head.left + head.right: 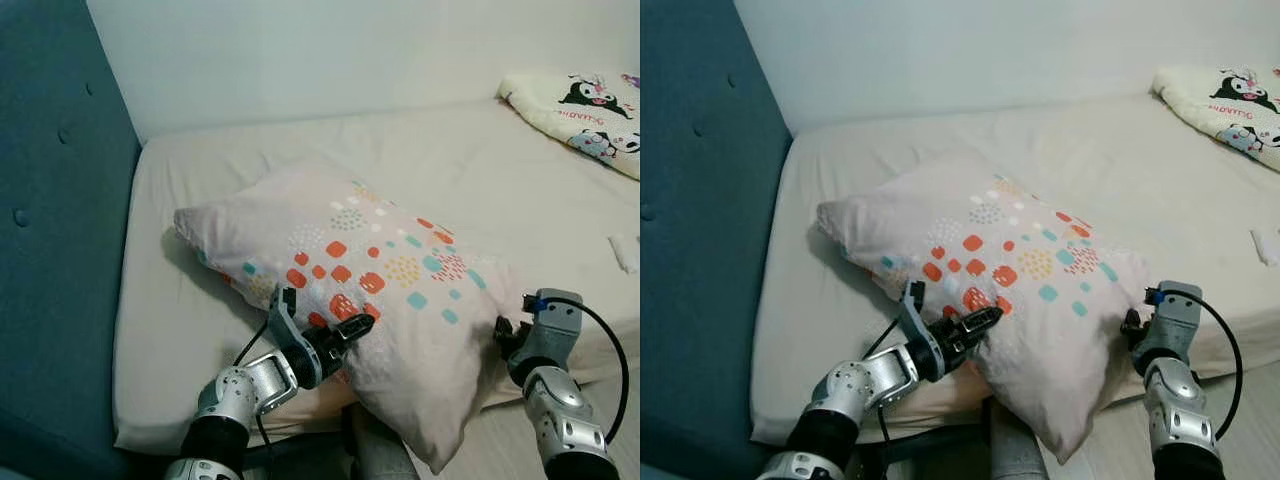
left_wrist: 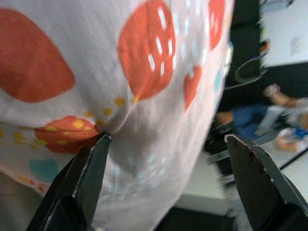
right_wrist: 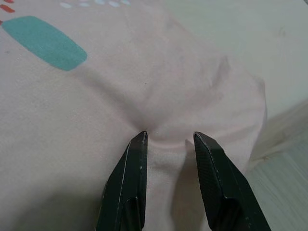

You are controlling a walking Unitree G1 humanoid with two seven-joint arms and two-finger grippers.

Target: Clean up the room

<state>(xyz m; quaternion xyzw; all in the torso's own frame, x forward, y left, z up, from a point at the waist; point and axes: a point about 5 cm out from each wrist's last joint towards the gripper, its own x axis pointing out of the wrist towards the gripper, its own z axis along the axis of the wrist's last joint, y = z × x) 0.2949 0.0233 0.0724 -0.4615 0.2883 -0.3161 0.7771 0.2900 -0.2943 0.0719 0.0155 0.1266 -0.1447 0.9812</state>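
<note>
A pale pink pillow [image 1: 380,250] with red, teal and yellow spots lies slanted on the bed [image 1: 480,170], its near corner hanging over the front edge. My left gripper [image 1: 345,330] is at the pillow's near left side. In the left wrist view that gripper [image 2: 167,137] is open wide, one fingertip [image 2: 96,154] touching the spotted fabric. My right gripper [image 1: 503,335] is at the pillow's right corner. In the right wrist view its fingers [image 3: 137,159] are open around a small fold of the plain pink fabric [image 3: 168,96].
A tall teal padded headboard [image 1: 50,250] stands along the left. A folded cartoon-print blanket [image 1: 590,105] lies at the bed's far right, and a small white item [image 1: 625,252] lies near the right edge. Wooden floor [image 1: 1260,420] shows at the lower right.
</note>
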